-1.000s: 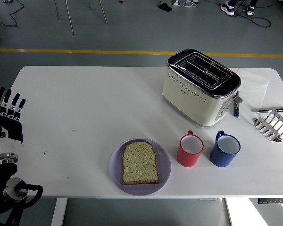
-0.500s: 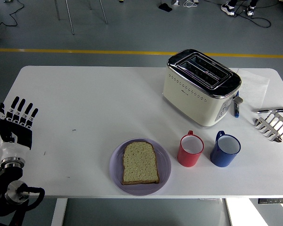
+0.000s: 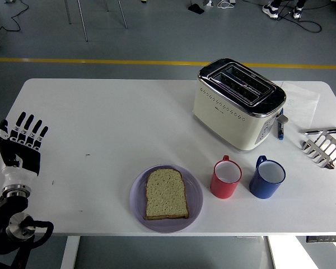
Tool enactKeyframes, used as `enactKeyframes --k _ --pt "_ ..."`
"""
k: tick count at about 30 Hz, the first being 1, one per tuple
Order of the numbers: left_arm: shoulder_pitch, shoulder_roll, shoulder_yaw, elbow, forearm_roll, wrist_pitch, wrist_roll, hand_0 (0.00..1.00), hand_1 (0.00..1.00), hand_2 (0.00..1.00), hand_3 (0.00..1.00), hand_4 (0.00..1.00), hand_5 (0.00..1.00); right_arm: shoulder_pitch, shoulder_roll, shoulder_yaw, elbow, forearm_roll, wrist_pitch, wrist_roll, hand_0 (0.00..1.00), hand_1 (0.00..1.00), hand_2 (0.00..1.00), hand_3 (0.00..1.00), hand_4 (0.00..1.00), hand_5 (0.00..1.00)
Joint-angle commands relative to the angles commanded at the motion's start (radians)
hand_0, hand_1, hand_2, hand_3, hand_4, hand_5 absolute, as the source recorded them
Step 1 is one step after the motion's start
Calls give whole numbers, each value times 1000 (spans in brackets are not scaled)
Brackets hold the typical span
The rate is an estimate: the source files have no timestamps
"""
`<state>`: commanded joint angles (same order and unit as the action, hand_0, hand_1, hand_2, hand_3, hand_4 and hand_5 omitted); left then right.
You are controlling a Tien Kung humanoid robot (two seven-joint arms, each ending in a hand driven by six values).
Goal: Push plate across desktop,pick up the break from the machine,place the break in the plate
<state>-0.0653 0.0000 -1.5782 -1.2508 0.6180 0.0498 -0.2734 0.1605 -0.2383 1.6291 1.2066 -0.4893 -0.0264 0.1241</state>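
Robot hand on my left [image 3: 21, 147] hangs by the near left edge of the white desk [image 3: 112, 123], fingers spread flat, holding nothing. My right one is barely in sight at the far right edge, so I cannot tell how its fingers are.

From the head view, the slice of brown bread [image 3: 166, 194] already lies flat on the round purple plate [image 3: 195, 196], near the front edge. The cream and chrome toaster [image 3: 238, 103] stands behind, slots looking empty. I think the job is done. The best step is pulling my arm away low and slow, well clear of the plate, the red mug [image 3: 226, 178] and the blue mug [image 3: 267, 177].
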Motion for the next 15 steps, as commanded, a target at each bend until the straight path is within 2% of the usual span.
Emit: enactKeyframes --k 15 --pt "-12 0 -4 0 4 -9 8 784 810 861 813 591 998 6 -2 -3 -4 8 0 5 779 717 713 676 530 546"
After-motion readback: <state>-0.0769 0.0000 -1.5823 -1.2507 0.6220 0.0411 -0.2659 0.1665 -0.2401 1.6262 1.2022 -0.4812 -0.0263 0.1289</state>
